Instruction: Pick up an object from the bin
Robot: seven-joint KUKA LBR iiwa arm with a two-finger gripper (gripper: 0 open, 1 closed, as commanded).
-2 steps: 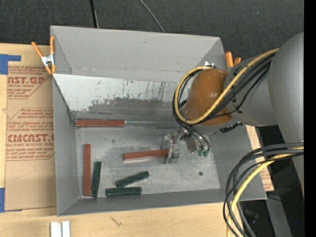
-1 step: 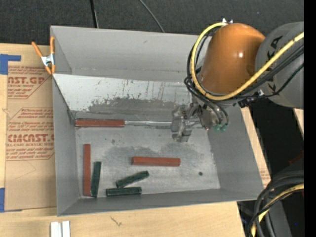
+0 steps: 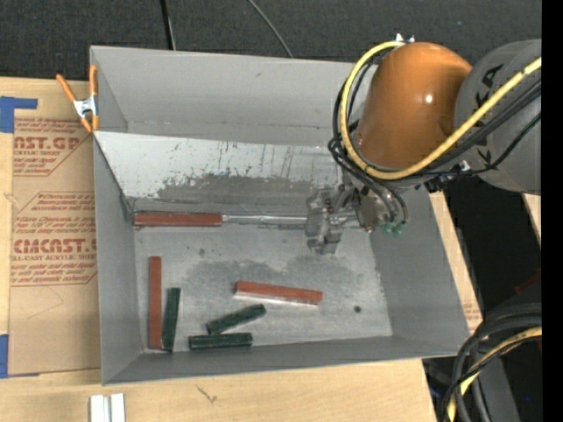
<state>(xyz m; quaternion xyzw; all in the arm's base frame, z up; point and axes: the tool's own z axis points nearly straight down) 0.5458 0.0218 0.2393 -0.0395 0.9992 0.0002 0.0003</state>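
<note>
My gripper (image 3: pixel 325 229) hangs in the right half of the bin, under the orange wrist cover. It is well to the right of a red stick, which lies along the foot of the back wall. Whether it touches the thin grey streak that runs right from the red is hard to tell. In front of the gripper, on the floor, lies a flat red and white stick (image 3: pixel 278 294), apart from it.
Two dark green sticks (image 3: pixel 235 319) (image 3: pixel 220 342) lie near the front wall. At the front left a red stick (image 3: pixel 155 301) and a dark green stick (image 3: pixel 170 317) lie side by side. The arm and its cables cover the back part of the bin's right rim.
</note>
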